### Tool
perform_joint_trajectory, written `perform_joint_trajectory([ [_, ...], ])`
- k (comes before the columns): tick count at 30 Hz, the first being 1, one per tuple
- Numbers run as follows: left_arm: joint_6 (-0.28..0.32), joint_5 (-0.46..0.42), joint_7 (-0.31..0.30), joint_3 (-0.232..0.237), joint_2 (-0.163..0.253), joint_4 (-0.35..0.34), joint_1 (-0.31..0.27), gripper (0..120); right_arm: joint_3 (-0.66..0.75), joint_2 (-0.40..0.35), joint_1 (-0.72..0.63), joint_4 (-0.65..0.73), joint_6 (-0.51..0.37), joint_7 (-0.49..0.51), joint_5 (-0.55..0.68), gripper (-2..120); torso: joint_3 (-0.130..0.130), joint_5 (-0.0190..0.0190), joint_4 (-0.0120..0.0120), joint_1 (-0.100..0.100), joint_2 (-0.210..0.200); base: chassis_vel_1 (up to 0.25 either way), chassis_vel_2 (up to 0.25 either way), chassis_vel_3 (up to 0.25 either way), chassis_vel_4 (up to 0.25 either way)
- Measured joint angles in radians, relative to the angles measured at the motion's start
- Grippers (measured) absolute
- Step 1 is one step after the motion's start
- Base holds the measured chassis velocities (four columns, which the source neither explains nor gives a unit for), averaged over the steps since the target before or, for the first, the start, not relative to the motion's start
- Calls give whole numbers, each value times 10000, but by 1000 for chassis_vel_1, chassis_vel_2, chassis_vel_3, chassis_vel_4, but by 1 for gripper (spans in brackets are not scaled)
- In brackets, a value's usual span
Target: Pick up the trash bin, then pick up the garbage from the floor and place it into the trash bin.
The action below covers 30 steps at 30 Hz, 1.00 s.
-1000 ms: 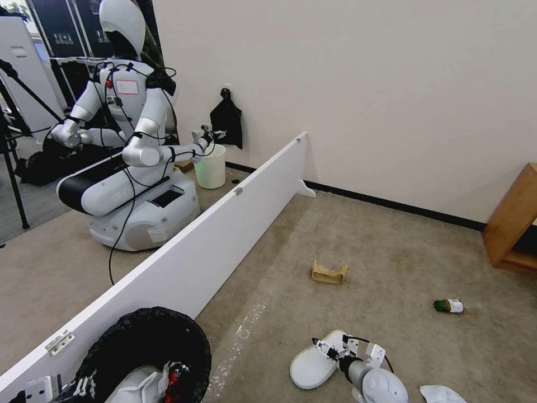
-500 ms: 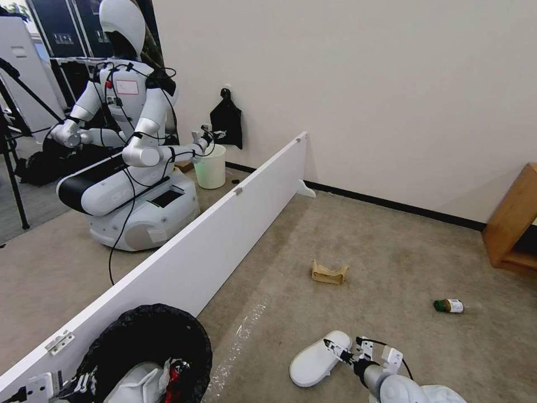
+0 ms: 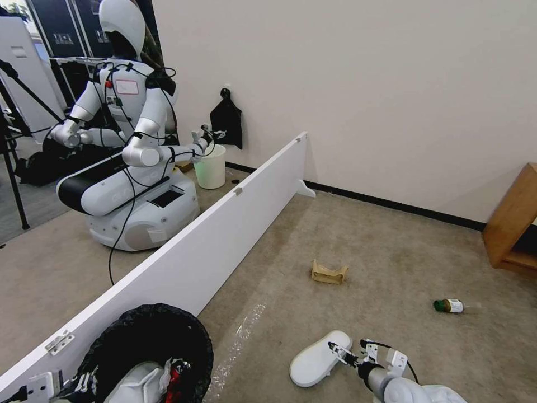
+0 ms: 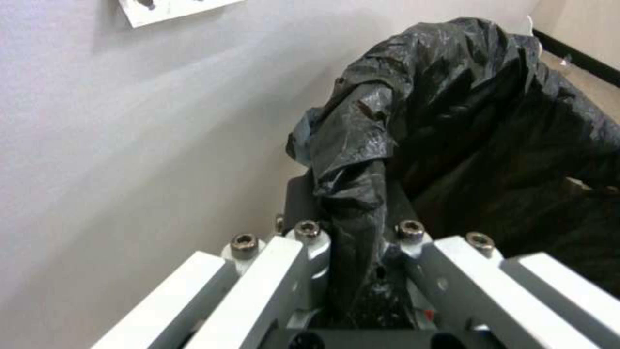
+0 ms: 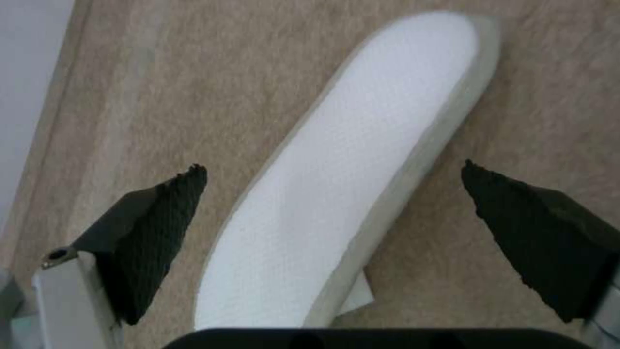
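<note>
The trash bin (image 3: 120, 336), lined with a crinkled black bag (image 4: 491, 121), sits at the bottom left against the white board. My left gripper (image 3: 59, 386) (image 4: 352, 230) is shut on its bag-covered rim. White and red garbage (image 3: 168, 378) lies inside it. A white slipper (image 3: 313, 364) (image 5: 362, 160) lies on the carpet. My right gripper (image 3: 348, 348) (image 5: 331, 167) hovers open just above it, one fingertip on each side. A torn brown paper bag (image 3: 329, 272) and a small green-capped bottle (image 3: 449, 305) lie farther out.
A long white partition board (image 3: 224, 235) runs along the left. Behind it are another robot (image 3: 128, 168) and a plain white bucket (image 3: 211, 166). A wooden cabinet (image 3: 512, 224) stands at the right. Open carpet lies between the litter.
My right gripper has drawn back to the right and toward me along the slipper, still open. The slipper, the bin and the left gripper have not moved.
</note>
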Motion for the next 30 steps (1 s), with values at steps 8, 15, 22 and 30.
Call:
perform_joint_trajectory([
  [8, -2, -5, 3, -24, -26, 18, 23, 4, -150, 366, 423, -858, -11, -41, -3, 100, 0, -1, -1, 0, 0, 0, 0, 0, 0],
  [15, -6, 0, 10, -33, -59, 31, 36, 4, -240, 567, 751, -1443, 38, -111, -76, 100, 0, 0, 0, 0, 0, 0, 0, 0, 0],
  [22, -8, 18, 13, -29, -79, 53, 23, 4, -270, 575, 872, -1625, 69, -209, -93, 100, 0, 0, 0, 0, 0, 0, 0, 0, 0],
  [30, -8, 23, 14, -12, -76, 86, -7, 4, -305, 571, 920, -1608, 122, -401, -143, 77, 0, 0, 0, 0, 0, 0, 0, 0, 0],
])
